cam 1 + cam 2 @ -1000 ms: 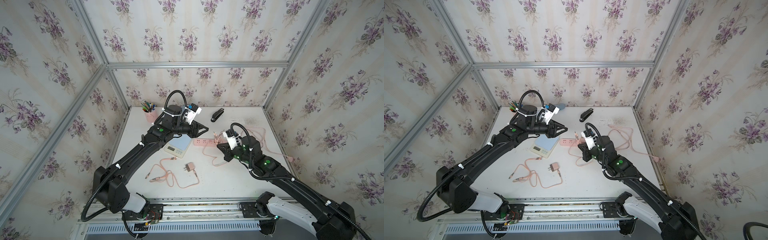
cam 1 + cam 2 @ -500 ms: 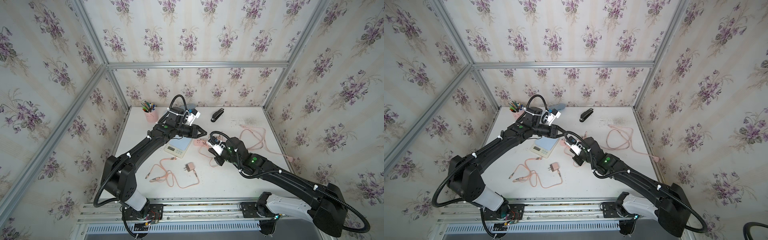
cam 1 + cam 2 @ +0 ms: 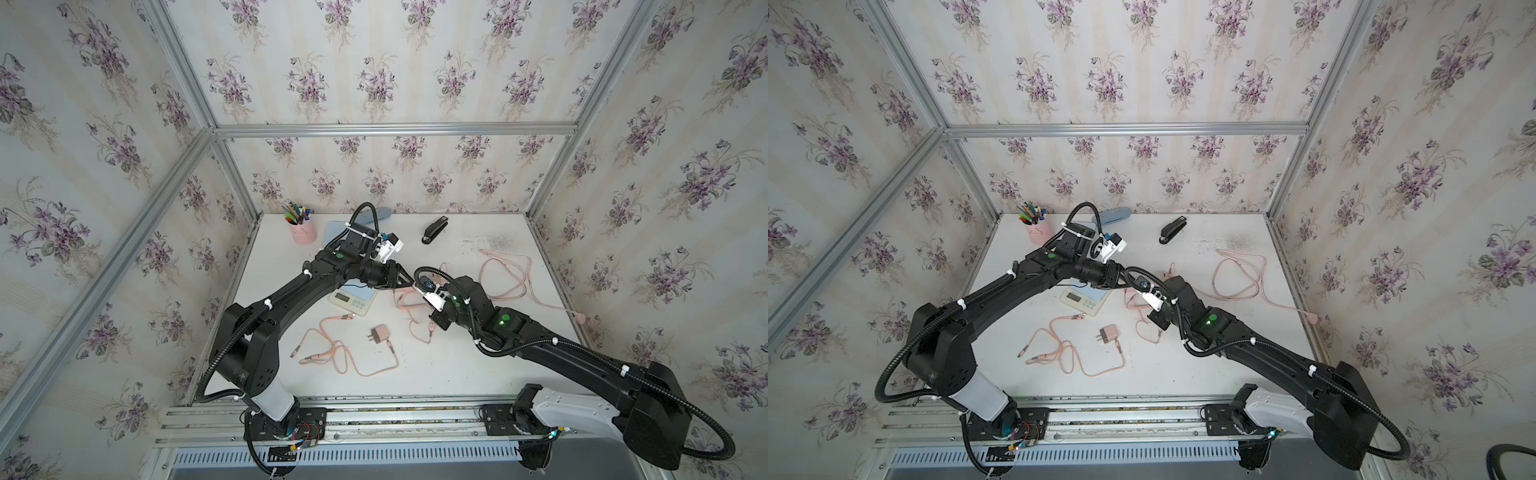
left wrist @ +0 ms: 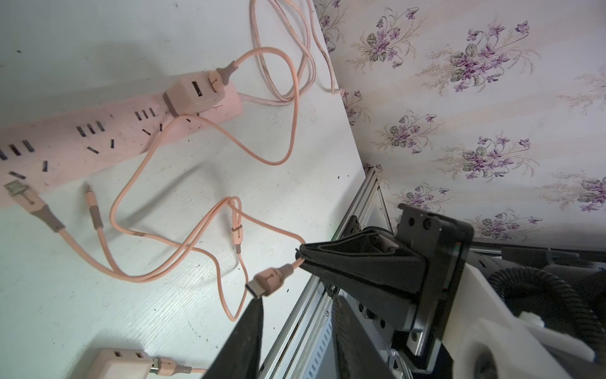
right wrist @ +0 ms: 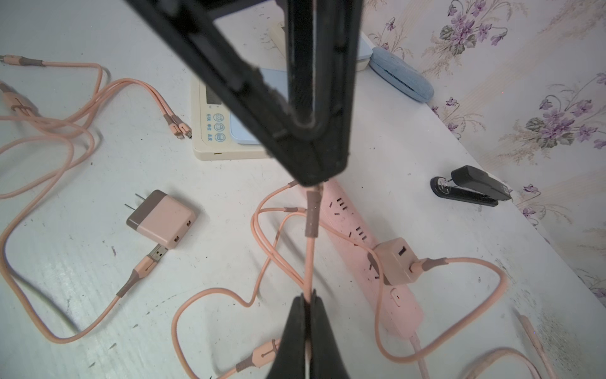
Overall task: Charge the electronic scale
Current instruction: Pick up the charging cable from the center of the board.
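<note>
The right pincer is pressed shut on the pink cable. It pinches the cable just behind the plug. Held that way, the plug sticks out free in the air above the table. I think the grip is so close to keep the plug from flopping.

The left pincer is right in front of it, with its jaws spread apart. The plug's tip is at one left finger, not between the two. It looks like the left pincer is there to take the plug, or to help turn it the right way.

The cable's other end is in a charger, and the charger sits in the strip. So I think the power is ready.

The scale lies on the table near the strip, partly under the left arm. It is apart from the plug. A small slot shows on its side. That is likely where the plug must go, and nothing is in it yet.

A spare charger lies near. Its own cable end is just beside it, not in it.
</note>
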Robot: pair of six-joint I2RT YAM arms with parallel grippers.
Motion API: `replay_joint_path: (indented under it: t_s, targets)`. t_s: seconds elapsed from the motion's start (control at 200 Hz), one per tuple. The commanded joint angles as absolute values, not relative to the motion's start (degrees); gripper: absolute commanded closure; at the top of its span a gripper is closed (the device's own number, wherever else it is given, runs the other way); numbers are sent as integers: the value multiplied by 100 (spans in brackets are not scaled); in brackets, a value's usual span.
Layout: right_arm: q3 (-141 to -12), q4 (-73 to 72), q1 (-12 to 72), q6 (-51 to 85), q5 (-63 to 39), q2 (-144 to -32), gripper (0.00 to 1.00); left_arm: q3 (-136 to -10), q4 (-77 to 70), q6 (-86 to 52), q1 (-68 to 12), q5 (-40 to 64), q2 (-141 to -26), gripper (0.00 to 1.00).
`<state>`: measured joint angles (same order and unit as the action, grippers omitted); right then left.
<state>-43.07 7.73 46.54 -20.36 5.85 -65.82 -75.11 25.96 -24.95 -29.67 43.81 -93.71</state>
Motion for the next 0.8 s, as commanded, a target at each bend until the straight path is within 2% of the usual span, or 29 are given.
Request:
replay_joint_path:
  t_s: [0.0, 0.11, 0.35, 0.49, 0.589, 0.744, 0.794]
  targets:
    - [-4294, 670, 4658, -2069, 669, -6561, 100, -7383, 2680, -2471, -2971, 3966, -9262, 56]
    - [-4181, 576, 4672, -1964, 530, -6514, 100, -7312, 2664, -2495, -2970, 3751, -9218, 49]
    - [-4140, 536, 4720, -1933, 402, -6518, 100, -7175, 2084, -2855, -3006, 4112, -9298, 49]
    - [-4140, 507, 4736, -1898, 359, -6497, 100, -7017, 1613, -3142, -3047, 4225, -9438, 52]
    - [-4127, 534, 4744, -1923, 283, -6496, 100, -6943, 1359, -3243, -3058, 4257, -9477, 61]
    - [-4017, 491, 4745, -1995, 72, -6426, 100, -6793, 1005, -3163, -3057, 4224, -9395, 88]
    - [-4016, 492, 4743, -1992, 83, -6423, 100, -6724, 879, -3093, -3056, 4203, -9338, 93]
